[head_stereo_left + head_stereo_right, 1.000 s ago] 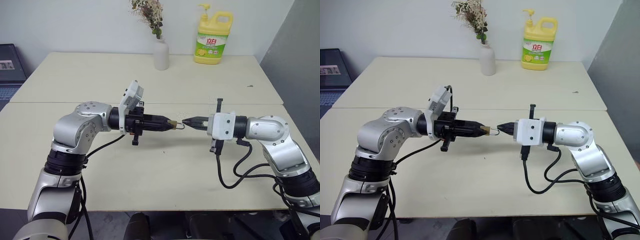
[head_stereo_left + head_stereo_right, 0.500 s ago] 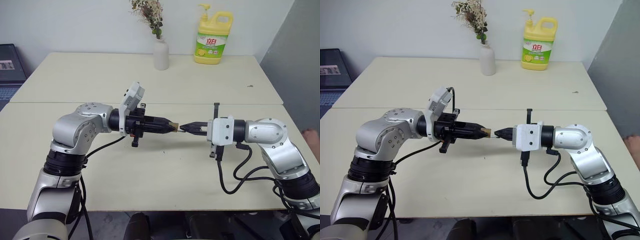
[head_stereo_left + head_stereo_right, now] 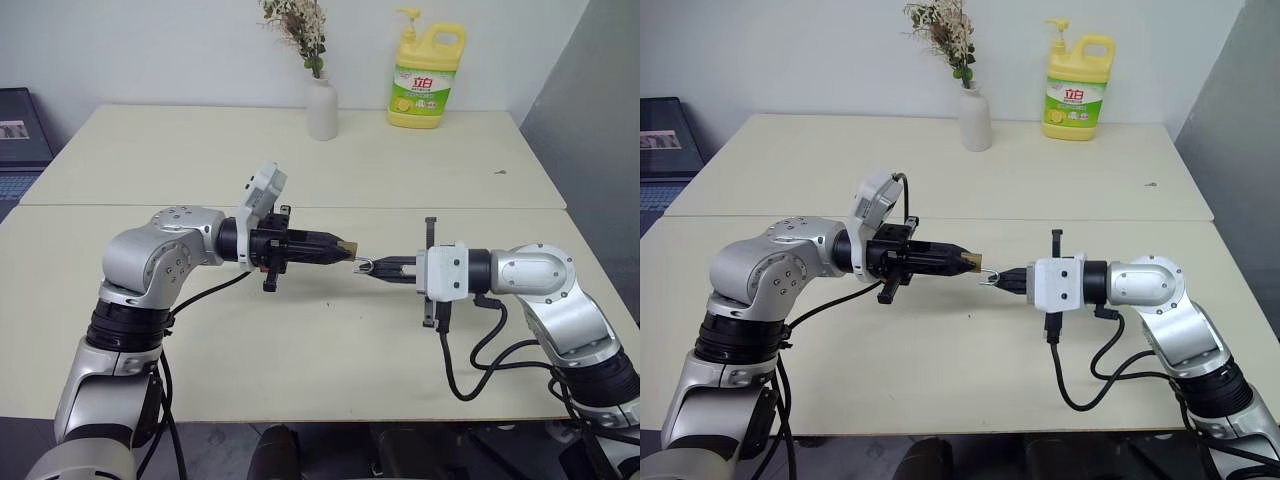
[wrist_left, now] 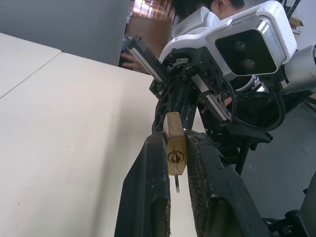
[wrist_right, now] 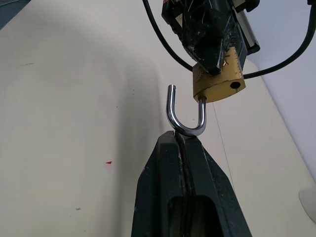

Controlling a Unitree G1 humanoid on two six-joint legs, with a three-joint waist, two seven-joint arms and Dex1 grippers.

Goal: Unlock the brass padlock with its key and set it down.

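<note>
A pale cream table (image 3: 300,370), made of two tops butted together, stands against a white wall. Above its near half the two arms meet tip to tip. The left gripper (image 3: 345,248) has its black fingers (image 4: 148,187) pinching the brass padlock (image 4: 174,143) by its flat sides, the body clamped between the fingertips and held clear of the table. In the left wrist view the key (image 4: 176,174) sits in the keyhole on the lock's end face, its thin shaft sticking out between the fingers. The right gripper (image 3: 378,266), at about 4 o'clock from the left one and just beside it, has its fingers pressed together on the bend of the silvery shackle (image 5: 186,116). In the right wrist view the shackle stands open: one leg is still in the brass body, the other leg is free in the air beside it, and an empty hole shows in the body's face. Outward from the pair, at 12 o'clock on the far half of the table, stands a white vase (image 3: 322,108) with dried flowers, and at about 1 o'clock a yellow detergent bottle (image 3: 427,80) with a green label. A dark device (image 3: 20,130) sits beyond the table's edge at 10 o'clock.
</note>
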